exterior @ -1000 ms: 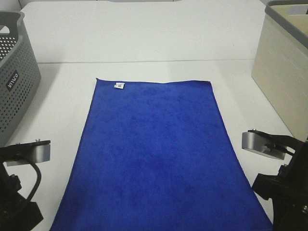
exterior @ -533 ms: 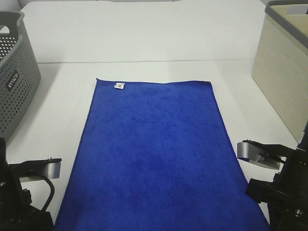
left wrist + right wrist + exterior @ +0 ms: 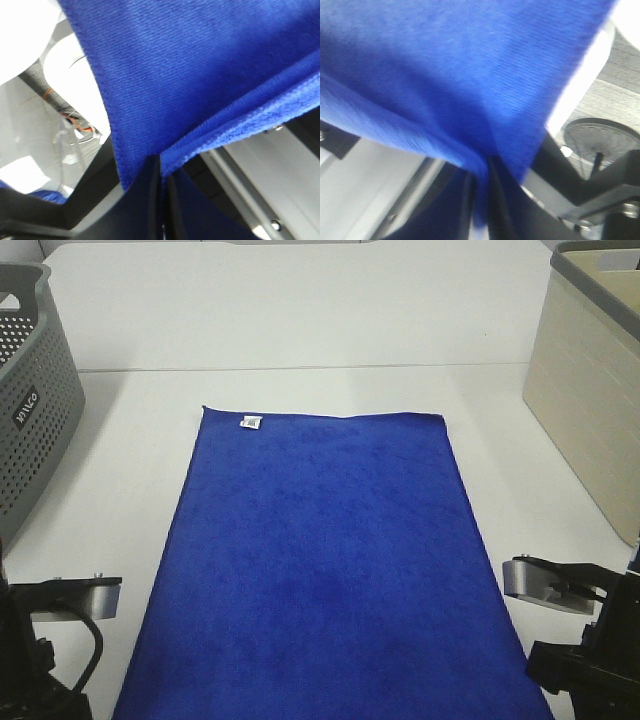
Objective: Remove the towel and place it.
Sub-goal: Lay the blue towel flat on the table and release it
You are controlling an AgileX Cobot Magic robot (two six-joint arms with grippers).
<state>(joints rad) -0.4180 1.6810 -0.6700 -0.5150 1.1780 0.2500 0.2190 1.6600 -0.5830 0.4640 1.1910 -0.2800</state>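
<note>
The royal-blue towel (image 3: 320,560) lies flat on the white worktop (image 3: 300,330), between a grey perforated basket (image 3: 30,410) far left and a beige basket (image 3: 590,390) far right. The left tool (image 3: 161,172) and the right tool (image 3: 485,175) each pinch a near corner of the cloth, jaws clamped together.

Noted: left arm (image 3: 25,680) has a matt black casing. Behind the left hand (image 3: 160,167) is a silver-grey rectangular metal wrist block (image 3: 75,598) with two small screws on top and a looped black cable (image 3: 97,652) beside it. The right arm (image 3: 590,680) is black, with a matching silver-grey block (image 3: 548,583). The right hand (image 3: 489,170) has slim black fingers.
</note>
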